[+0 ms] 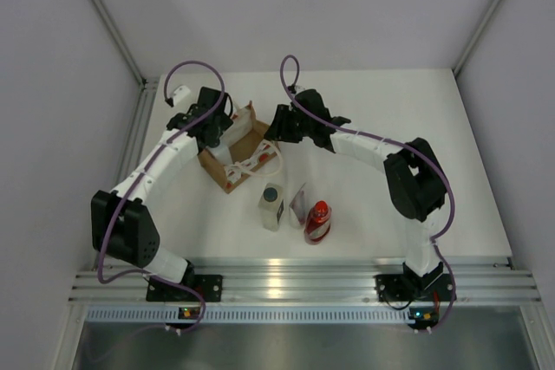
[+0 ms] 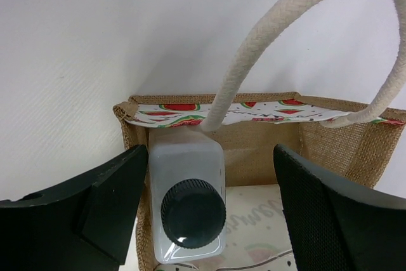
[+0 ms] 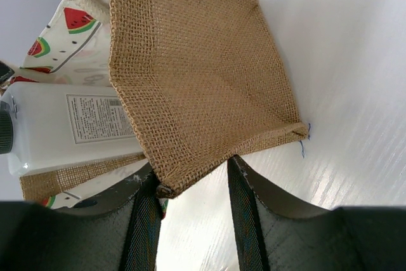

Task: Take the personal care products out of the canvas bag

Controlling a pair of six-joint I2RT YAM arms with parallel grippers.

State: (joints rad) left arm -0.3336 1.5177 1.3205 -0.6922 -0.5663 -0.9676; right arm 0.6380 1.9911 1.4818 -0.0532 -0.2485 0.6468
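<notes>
Last item in: a white dark-capped bottle (image 2: 185,169) sits against the inner wall of the bag (image 2: 254,141), cap toward the left gripper (image 2: 210,152), whose jaws are spread wide on either side of it and hold nothing. The bag rests left of the table's (image 1: 416,127) centre, between both arms. Three others are already out and grouped nearer the bases: a second white bottle (image 1: 271,205), the tube (image 1: 299,204) and the red bottle (image 1: 317,221). The right gripper (image 3: 193,172), jaws narrowly apart, straddles a burlap corner of the bag — any pinch is not evident. The final pick appears under way. Next, the left jaws must descend, close on the bottle's body and lift it clear of the handle (image 2: 223,87) — with the bag steadied
</notes>
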